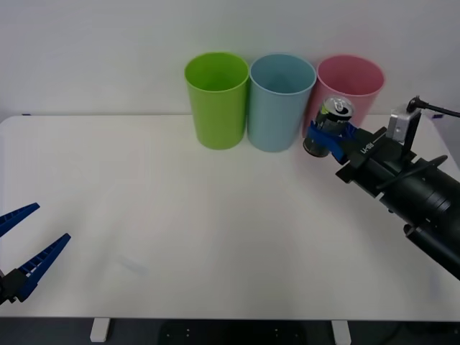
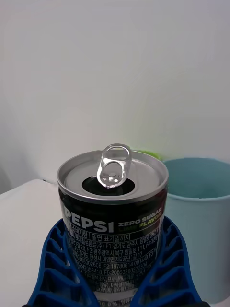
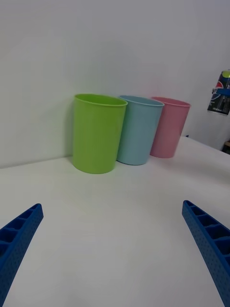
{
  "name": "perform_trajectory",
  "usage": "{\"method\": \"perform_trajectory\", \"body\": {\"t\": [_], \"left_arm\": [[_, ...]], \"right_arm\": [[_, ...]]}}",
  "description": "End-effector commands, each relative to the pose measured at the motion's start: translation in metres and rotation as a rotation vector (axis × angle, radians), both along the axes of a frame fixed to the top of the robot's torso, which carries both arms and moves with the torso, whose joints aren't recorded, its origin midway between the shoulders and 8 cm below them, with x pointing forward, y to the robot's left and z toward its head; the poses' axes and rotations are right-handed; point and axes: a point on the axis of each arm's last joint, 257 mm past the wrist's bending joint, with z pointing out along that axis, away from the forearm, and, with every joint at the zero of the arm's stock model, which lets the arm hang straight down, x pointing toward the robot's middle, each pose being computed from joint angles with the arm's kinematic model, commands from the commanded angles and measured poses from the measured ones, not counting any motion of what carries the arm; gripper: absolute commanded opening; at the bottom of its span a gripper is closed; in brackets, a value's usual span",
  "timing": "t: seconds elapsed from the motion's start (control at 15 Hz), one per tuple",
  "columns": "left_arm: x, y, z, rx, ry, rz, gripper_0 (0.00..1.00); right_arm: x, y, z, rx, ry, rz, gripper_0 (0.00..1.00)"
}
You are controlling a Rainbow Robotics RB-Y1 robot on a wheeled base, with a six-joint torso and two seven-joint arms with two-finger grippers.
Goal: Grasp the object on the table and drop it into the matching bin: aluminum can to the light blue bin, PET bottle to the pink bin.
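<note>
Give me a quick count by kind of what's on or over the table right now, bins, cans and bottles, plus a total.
Bins: 3 (lime green bin, light blue bin, pink bin)
Cans: 1 (aluminum can, held off the table in the right gripper, in front of the pink bin)
PET bottles: 0
Total: 4

My right gripper (image 1: pixel 332 135) clamps the aluminum can (image 1: pixel 330 123) in front of the pink bin (image 1: pixel 358 80), beside the light blue bin (image 1: pixel 280 104); my left gripper (image 1: pixel 29 237) hangs spread over the table (image 1: pixel 215 230).
</note>
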Motion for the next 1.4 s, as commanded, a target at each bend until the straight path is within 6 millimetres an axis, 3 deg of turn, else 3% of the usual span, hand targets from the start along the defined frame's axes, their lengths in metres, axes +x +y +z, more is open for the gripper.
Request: {"method": "perform_trajectory", "body": {"t": [0.07,0.27,0.73,1.07,1.4], "left_arm": [[0.0,0.0,0.0,0.0,0.0,0.0,1.0],[0.0,0.0,0.0,0.0,0.0,0.0,1.0],[0.0,0.0,0.0,0.0,0.0,0.0,1.0],[0.0,0.0,0.0,0.0,0.0,0.0,1.0],[0.0,0.0,0.0,0.0,0.0,0.0,1.0]], "right_arm": [[0.009,-0.002,0.023,0.004,-0.016,0.004,0.0],[0.024,-0.003,0.046,0.006,-0.043,-0.005,0.0],[0.095,-0.008,0.075,0.004,-0.056,-0.055,0.0],[0.136,-0.007,0.074,0.001,-0.037,-0.117,0.0],[0.168,0.011,0.072,-0.014,-0.012,-0.146,0.0]]}}
